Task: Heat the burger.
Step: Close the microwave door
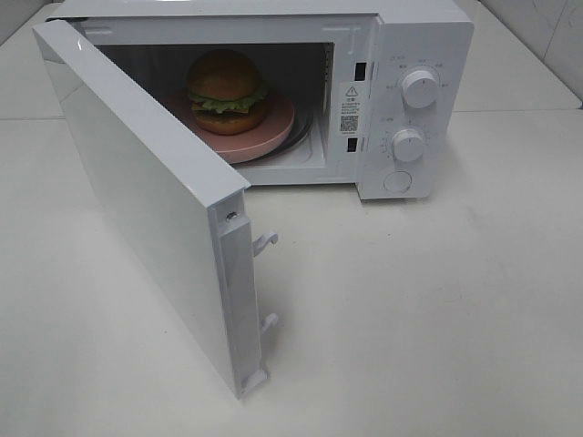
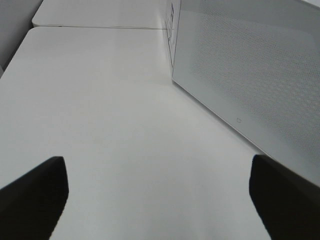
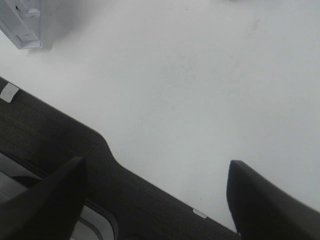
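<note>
We're looking at a kitchen-style setup that is reading more like a test bench than a home. A white microwave (image 1: 401,100) is sitting alone on a plain white table (image 1: 410,319), its door (image 1: 137,200) hanging wide open and two round dials (image 1: 419,88) facing us. Inside, the burger (image 1: 226,91) is resting on a pink plate (image 1: 269,137), so food heating is clearly the theme. A second white tabletop (image 2: 100,15) is butting up against the first, a pale tiled wall (image 1: 547,27) is showing at the far right corner, and a dark ledge (image 3: 60,145) is bordering the table's near edge.
</note>
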You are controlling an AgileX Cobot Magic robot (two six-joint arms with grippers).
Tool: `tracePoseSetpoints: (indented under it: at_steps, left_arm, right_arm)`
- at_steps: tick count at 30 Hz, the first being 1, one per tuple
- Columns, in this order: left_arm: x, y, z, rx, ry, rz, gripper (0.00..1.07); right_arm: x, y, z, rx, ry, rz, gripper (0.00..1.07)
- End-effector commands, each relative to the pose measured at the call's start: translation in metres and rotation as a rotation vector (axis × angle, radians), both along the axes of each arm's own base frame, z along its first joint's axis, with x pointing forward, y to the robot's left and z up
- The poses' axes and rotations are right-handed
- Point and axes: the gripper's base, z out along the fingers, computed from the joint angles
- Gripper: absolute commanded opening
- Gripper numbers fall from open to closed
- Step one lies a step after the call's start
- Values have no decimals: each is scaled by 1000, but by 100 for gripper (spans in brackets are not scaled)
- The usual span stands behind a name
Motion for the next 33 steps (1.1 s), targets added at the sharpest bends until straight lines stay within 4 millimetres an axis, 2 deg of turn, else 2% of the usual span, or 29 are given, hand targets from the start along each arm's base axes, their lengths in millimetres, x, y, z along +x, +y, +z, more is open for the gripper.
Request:
tracePoseSetpoints:
  at_steps: [1, 9, 18, 24, 31, 33]
  left_arm:
    - [-4, 0, -1, -2, -29, 4, 90]
    - [-4, 0, -1, -2, -29, 4, 90]
    - [-4, 0, -1, -2, -29, 4, 90]
    - [-4, 0, -1, -2, -29, 4, 90]
    - [-4, 0, -1, -2, -29, 4, 90]
    - [-4, 0, -1, -2, -29, 4, 90]
  right_arm:
    - [-17, -15, -10, 39, -55, -101, 74]
    - [-40, -26, -19, 158, -278, -252, 74]
    - [-48, -20, -43, 265, -344, -321, 74]
    - [-55, -21, -43, 273, -390, -357, 74]
    - [-58, -22, -43, 276, -414, -369, 87]
    - [-58, -22, -43, 276, -414, -369, 87]
